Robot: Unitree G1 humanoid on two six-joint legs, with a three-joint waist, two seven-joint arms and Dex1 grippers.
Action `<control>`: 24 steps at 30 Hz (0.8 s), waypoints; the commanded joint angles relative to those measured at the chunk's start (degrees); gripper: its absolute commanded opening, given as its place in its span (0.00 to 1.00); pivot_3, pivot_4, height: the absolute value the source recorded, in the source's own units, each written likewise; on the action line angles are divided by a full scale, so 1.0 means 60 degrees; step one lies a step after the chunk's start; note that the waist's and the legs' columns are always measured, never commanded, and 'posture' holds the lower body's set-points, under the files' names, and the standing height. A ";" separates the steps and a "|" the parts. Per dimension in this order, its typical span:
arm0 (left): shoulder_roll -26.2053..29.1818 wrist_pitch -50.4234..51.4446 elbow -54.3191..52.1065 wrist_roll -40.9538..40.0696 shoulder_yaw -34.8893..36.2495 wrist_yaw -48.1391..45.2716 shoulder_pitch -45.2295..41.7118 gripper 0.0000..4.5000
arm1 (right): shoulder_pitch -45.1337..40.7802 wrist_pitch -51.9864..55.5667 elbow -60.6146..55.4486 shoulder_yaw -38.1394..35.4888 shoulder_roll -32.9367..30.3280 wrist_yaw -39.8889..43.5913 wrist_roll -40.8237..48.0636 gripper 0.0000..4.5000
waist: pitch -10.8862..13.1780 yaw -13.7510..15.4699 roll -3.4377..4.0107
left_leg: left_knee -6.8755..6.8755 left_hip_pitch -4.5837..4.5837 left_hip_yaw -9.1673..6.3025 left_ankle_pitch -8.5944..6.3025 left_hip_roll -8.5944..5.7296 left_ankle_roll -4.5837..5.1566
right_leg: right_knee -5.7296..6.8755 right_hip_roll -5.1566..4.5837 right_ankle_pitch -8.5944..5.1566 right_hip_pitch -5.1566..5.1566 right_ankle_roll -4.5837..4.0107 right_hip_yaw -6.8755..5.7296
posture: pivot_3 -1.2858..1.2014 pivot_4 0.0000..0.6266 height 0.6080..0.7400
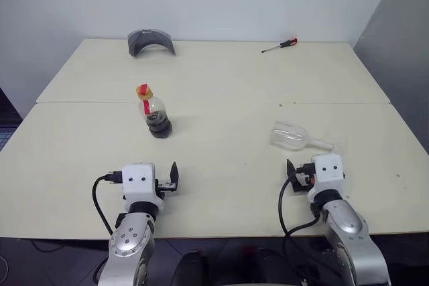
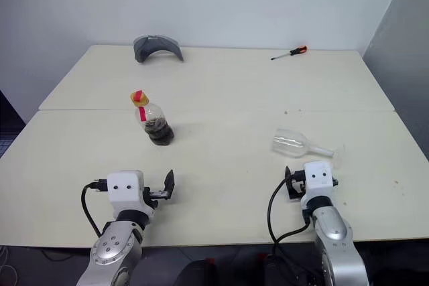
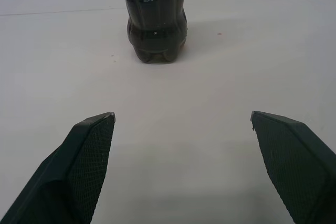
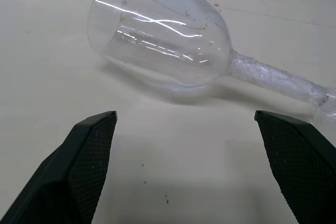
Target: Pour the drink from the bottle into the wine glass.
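Wine glass (image 4: 157, 40) is laid on its side on the counter (image 1: 234, 78), bowl mouth toward the robot's left, stem to the right, just beyond the wide-open, empty right claw (image 4: 186, 166). Bottle (image 1: 154, 110) is stood upright ahead of the equally spread, empty left claw (image 3: 181, 166).

Each arm is shiny silver with round joints and ends in a white boxy wrist block with two small dark dots on top, a black cable loops out from each block, and the left gripper (image 3: 181, 169) and right gripper (image 4: 186, 169) have black, finely dotted fingers.
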 commanded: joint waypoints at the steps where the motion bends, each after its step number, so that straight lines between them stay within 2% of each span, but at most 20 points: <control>1: 0.0014 0.0007 -0.0428 0.0221 0.0035 0.0125 -0.0078 0.99 | -0.0134 -0.0035 -0.0241 -0.0120 -0.0027 0.0010 -0.0018 1.00 | 0.0000 0.0000 0.0000 | 0.0000 0.0000 0.0000 0.0000 0.0000 0.0000 | 0.0000 0.0000 0.0000 0.0000 0.0000 0.0000 | 0.52 0.24 1.00; 24: 0.0082 -0.0146 -0.0329 0.0217 0.0349 0.0079 -0.0244 0.99 | -0.0283 -0.0021 -0.0199 -0.0230 -0.0028 0.0201 0.0237 1.00 | 0.0000 -0.0001 0.0000 | 0.0000 0.0000 0.0000 0.0000 0.0000 0.0000 | 0.0000 0.0000 0.0000 0.0000 0.0000 0.0000 | 0.52 0.24 1.00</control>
